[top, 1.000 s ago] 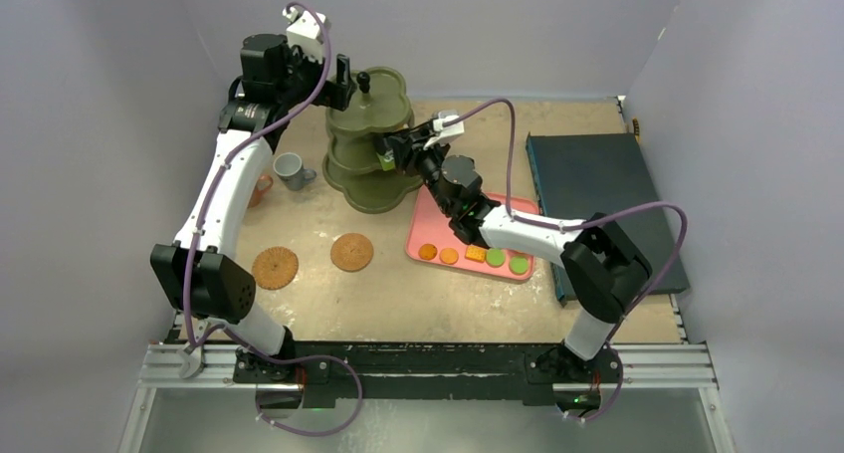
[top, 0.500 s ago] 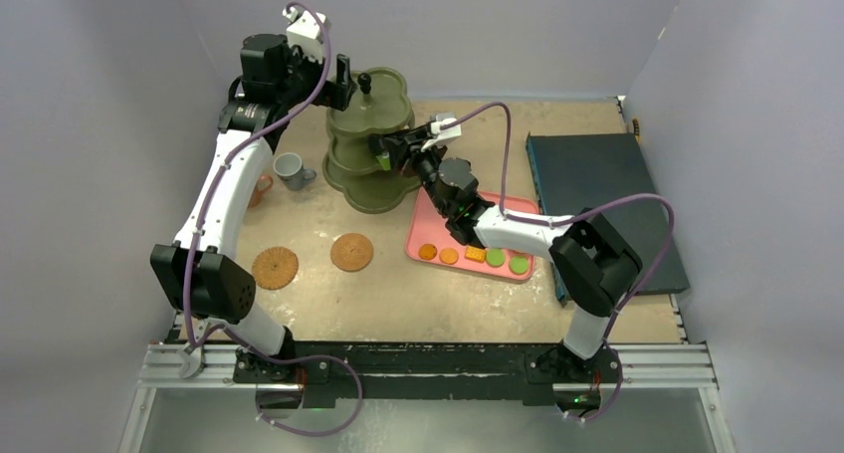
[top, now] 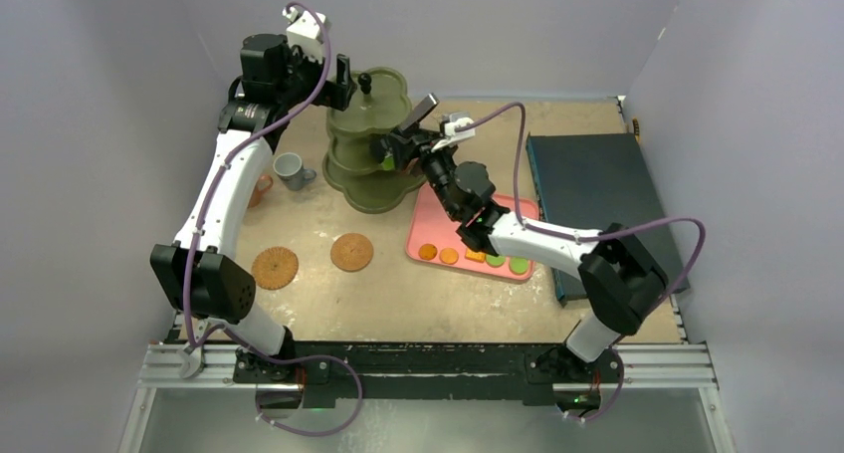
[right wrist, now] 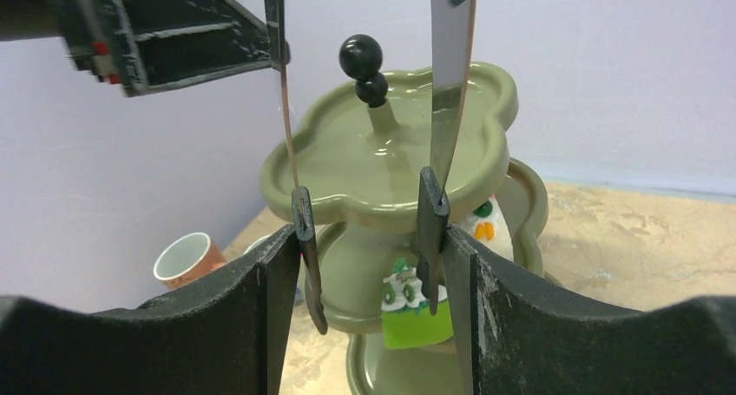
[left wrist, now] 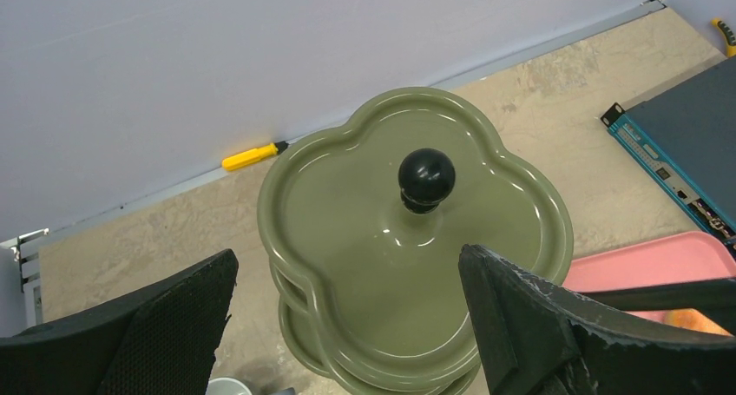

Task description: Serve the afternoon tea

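On the stand (right wrist: 391, 195), middle tier: green pastry (right wrist: 401, 325) by tongs (right wrist: 451, 82).

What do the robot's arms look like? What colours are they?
The left arm and right arm have white tube-shaped links between chunky black joints. A purple cable loops along each one. The left gripper and right gripper each have two broad black fingers.

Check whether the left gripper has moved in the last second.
No. The left gripper stays open, just left of the knob on the stand.
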